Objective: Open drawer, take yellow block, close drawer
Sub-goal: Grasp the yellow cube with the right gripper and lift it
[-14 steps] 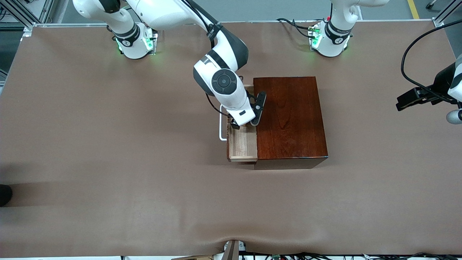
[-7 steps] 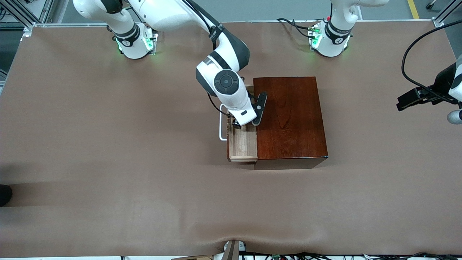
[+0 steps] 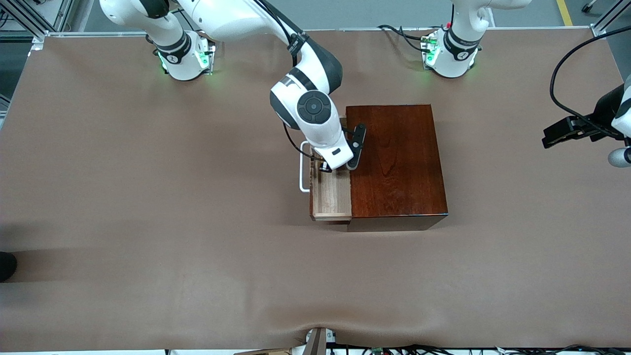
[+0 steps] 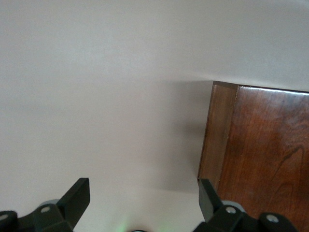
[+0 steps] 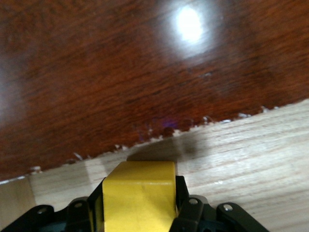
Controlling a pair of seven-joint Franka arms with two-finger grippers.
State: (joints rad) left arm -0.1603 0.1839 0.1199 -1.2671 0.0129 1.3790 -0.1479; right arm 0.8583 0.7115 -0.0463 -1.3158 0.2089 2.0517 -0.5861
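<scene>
The drawer (image 3: 331,199) of the dark red-brown box (image 3: 397,162) stands pulled out toward the right arm's end, its white handle (image 3: 301,170) in front. My right gripper (image 3: 325,168) reaches down into the drawer. In the right wrist view it (image 5: 139,205) is shut on the yellow block (image 5: 139,191), above the pale drawer floor (image 5: 251,154), with a shadow under the block. The hand hides the block in the front view. My left gripper (image 3: 559,135) waits open and empty at the left arm's end of the table, its fingers (image 4: 77,191) wide apart.
The box's corner (image 4: 260,145) shows in the left wrist view, with bare brown table beside it. The box's glossy top (image 5: 120,72) lies close above the held block. Brown mat covers the whole table.
My right hand has shifted a little toward the box and the robots' bases over the drawer. The drawer has not moved. The left arm has barely moved.
</scene>
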